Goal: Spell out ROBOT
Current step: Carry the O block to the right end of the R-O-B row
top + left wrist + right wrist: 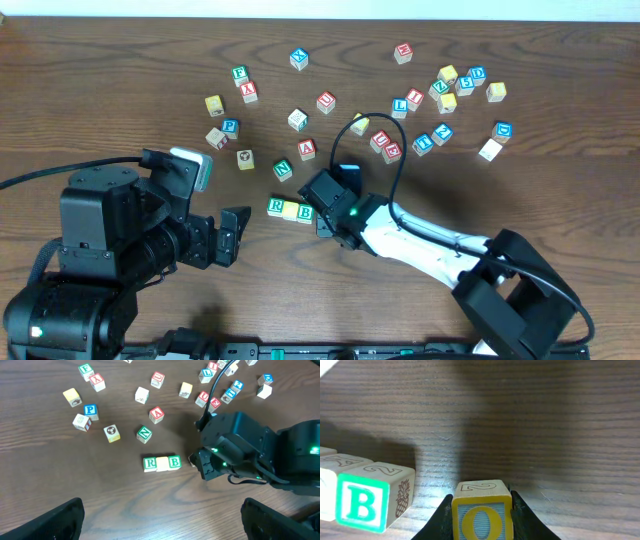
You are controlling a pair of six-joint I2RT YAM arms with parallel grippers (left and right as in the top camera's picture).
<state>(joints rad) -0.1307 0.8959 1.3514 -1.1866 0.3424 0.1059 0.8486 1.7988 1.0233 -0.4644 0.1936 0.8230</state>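
In the right wrist view the O block is cut off by the lower edge, and the pale block beside the B block runs off the left edge. Overhead, the right arm hides the O block. In the left wrist view, the fingers of the left tool are dark, blurred and cropped at the lower corners.

R block, pale block and B block touch in line

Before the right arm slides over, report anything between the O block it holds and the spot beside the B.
Nothing visible does. The right gripper is shut on the O block, and the right wrist view shows only bare table between it and the B block.
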